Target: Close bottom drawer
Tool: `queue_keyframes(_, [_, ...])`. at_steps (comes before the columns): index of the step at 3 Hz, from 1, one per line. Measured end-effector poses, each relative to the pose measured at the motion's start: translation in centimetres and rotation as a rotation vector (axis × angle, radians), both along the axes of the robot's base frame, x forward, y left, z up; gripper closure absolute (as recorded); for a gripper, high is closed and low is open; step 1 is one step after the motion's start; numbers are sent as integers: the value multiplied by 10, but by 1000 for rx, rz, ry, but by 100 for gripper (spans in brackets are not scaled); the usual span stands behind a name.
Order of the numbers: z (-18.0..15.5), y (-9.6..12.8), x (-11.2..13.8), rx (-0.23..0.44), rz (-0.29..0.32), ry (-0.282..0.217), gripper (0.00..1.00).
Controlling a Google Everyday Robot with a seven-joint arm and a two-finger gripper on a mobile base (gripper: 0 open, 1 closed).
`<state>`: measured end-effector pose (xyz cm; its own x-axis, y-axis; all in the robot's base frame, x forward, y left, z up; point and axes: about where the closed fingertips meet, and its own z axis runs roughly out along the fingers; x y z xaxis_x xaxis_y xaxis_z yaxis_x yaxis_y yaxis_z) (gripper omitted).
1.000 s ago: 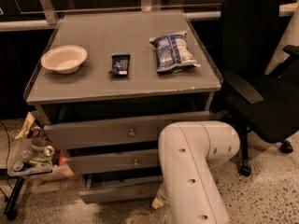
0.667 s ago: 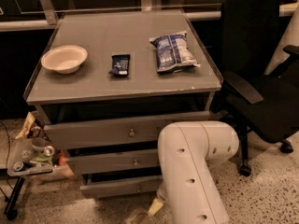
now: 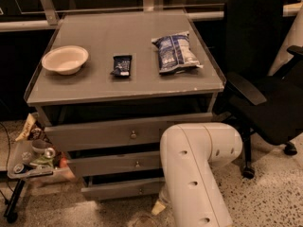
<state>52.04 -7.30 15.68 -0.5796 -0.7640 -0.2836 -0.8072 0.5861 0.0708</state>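
Note:
The bottom drawer [image 3: 120,189] is the lowest of three grey drawers in the cabinet. Its front stands a little out from the cabinet, with a dark gap above it. My white arm [image 3: 194,174] comes down in front of the drawers' right side. My gripper [image 3: 158,206] is low by the floor at the right end of the bottom drawer's front. It is mostly hidden behind the arm, and only a pale tip shows. Whether it touches the drawer front cannot be told.
On the cabinet top [image 3: 94,89] lie a beige bowl [image 3: 65,59], a dark snack bar [image 3: 121,65] and a blue chip bag [image 3: 176,52]. A black office chair [image 3: 265,79] stands close on the right. A small cluttered stand [image 3: 33,160] is at the left.
The bottom drawer's front has slid back a little towards the cabinet. My arm and gripper have stayed nearly in the same place.

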Motion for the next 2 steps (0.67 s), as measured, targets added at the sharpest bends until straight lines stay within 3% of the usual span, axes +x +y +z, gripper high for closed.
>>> queue_keyframes(2, [0,0,0,0,0,0,65])
